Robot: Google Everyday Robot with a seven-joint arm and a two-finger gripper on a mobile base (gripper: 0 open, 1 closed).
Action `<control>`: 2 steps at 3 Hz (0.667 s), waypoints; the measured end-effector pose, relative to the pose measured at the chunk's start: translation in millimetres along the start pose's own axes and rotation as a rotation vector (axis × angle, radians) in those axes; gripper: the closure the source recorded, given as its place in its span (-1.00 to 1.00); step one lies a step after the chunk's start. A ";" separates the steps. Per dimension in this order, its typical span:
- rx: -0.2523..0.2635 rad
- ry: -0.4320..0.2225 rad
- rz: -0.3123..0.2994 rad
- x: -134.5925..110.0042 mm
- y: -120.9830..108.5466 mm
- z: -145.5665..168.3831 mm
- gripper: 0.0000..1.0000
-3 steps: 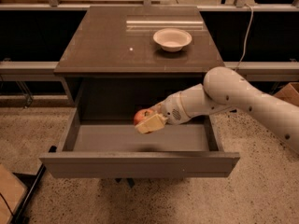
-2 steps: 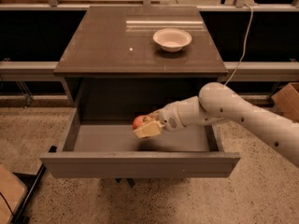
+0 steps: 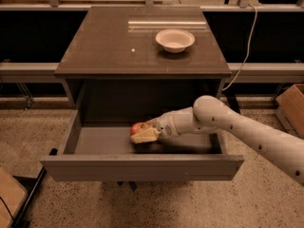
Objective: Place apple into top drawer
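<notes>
The top drawer (image 3: 142,169) is pulled wide open below the brown cabinet top. My gripper (image 3: 142,133) reaches in from the right, low inside the drawer near its middle. It is opening around the small red apple (image 3: 137,127), which peeks out at the upper left of the cream fingers (image 3: 145,136). The apple sits just above the drawer floor; I cannot tell whether it touches it.
A shallow white bowl (image 3: 175,40) stands on the brown cabinet top (image 3: 109,46) at the back right. A cardboard box (image 3: 292,106) is on the floor to the right. A white cable (image 3: 244,51) hangs at the right side.
My gripper has moved down and a little left with the apple, from above the drawer opening to low inside the drawer. The arm has lowered with it.
</notes>
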State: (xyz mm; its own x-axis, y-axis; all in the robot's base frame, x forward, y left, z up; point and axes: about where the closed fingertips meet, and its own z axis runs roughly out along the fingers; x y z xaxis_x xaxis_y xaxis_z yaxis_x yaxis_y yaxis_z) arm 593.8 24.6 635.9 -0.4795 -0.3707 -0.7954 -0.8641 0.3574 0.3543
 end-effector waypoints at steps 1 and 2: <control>-0.005 0.003 -0.001 0.0 2.1 2.3 -1.00; -0.005 0.003 -0.001 0.0 2.2 2.4 -1.00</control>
